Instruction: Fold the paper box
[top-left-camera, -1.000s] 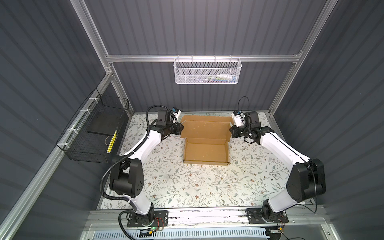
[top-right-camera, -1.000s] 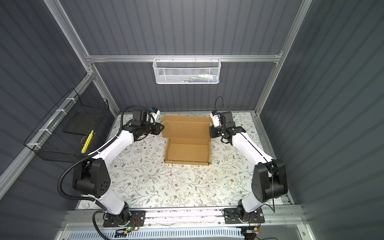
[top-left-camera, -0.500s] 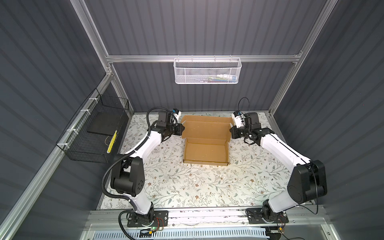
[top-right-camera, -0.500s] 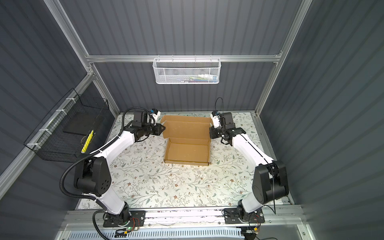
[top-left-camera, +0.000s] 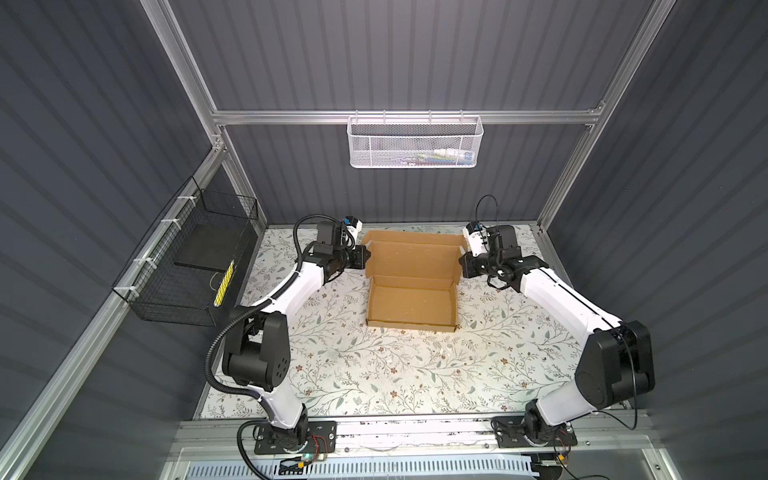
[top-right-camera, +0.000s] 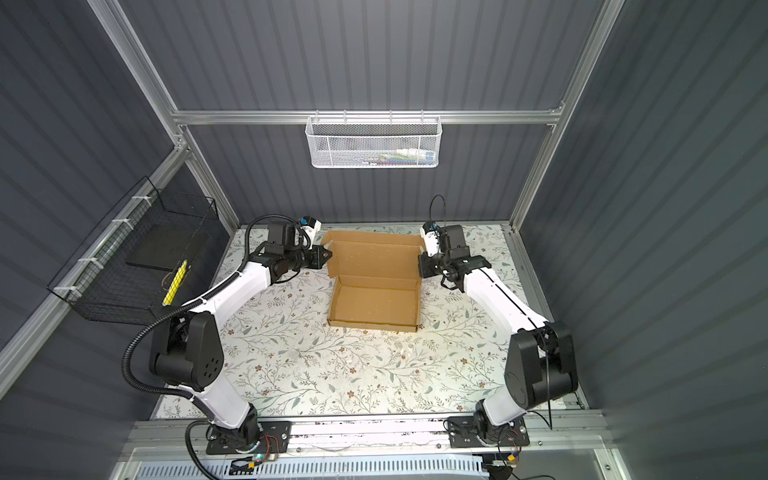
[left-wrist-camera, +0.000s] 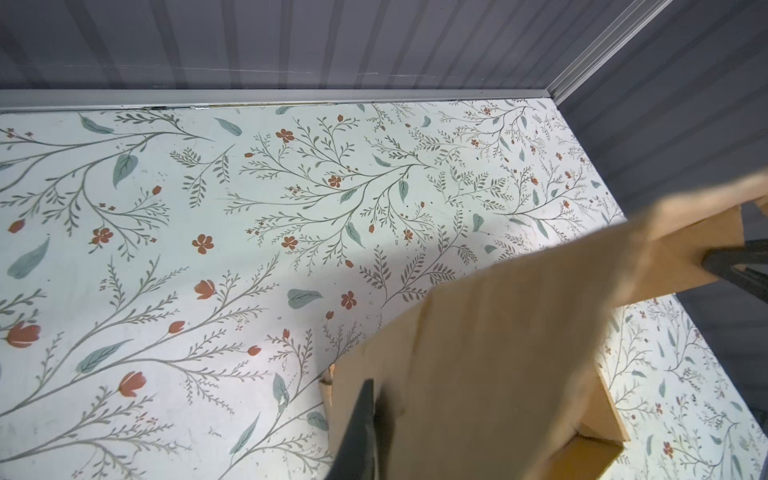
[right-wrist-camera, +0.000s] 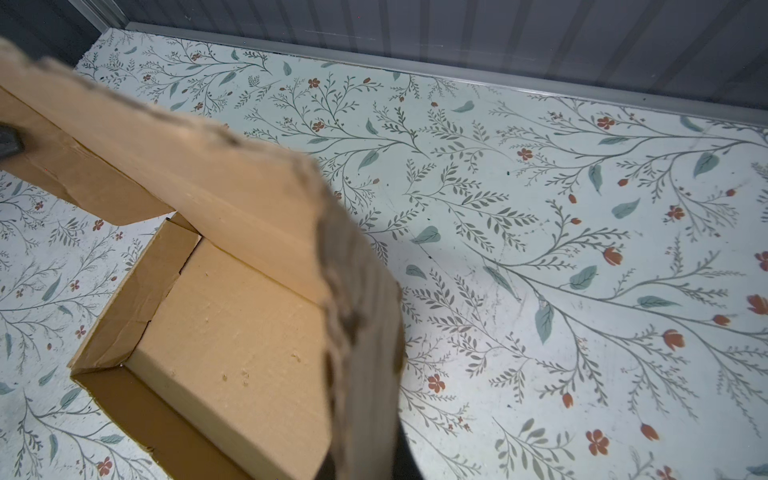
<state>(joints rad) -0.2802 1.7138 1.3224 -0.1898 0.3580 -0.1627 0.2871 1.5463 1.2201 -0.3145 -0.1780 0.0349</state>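
Room: grey ribbed walls close in three sides. The floral tabletop (top-left-camera: 374, 374) carries only the box. A white mesh basket (top-left-camera: 415, 143) hangs on the back rail and a black wire basket (top-left-camera: 187, 266) on the left wall, both clear of the surface.
Box place: the paper box (top-left-camera: 411, 305) sits mid-tabletop, toward the back wall, between the left arm (top-left-camera: 299, 286) and the right arm (top-left-camera: 561, 299).
Done: the tray is formed, with four walls upright and its floor flat on the tabletop.
Lid: the lid (top-left-camera: 415, 262) is raised behind the tray, tilted back and hinged on the tray's rear wall. Its far flap is bent up.
Left jaws: narrow, at the lid's left flap. The left wrist view shows one finger (left-wrist-camera: 361, 428) flat on the card with its mate hidden behind, which reads as a pinch.
Right jaws: closed tight on the lid's right flap. In the right wrist view the worn card edge covers them.
Left to do: by my judgement, swing the lid forward over the tray, turn the side flaps in and tuck the front flap. The task looks near its end.
Edges: the lid's far edge is near the back wall but apart from it. The tray's front edge lies well back from the tabletop's front.
Open room: there is wide bare tabletop in front and some at both sides. The tight spot is behind the lid, and the forward arc over the tray looks unobstructed.
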